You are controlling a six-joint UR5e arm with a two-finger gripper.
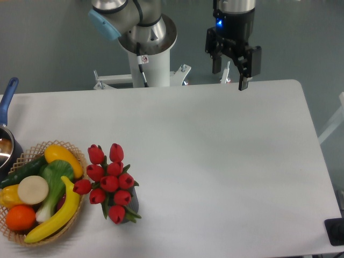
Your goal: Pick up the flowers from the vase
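Observation:
The flowers, a bunch of red tulip buds with green leaves, stand in the vase, a small dark pot that the blooms mostly hide, near the table's front left. My gripper hangs over the table's far edge, well to the right of the flowers and far behind them. Its two dark fingers are spread apart, so it is open, and nothing sits between them.
A woven basket holding plastic fruit and vegetables stands just left of the flowers. A dark saucepan with a blue handle is at the left edge. The arm's white base rises behind the table. A black object sits at the far right.

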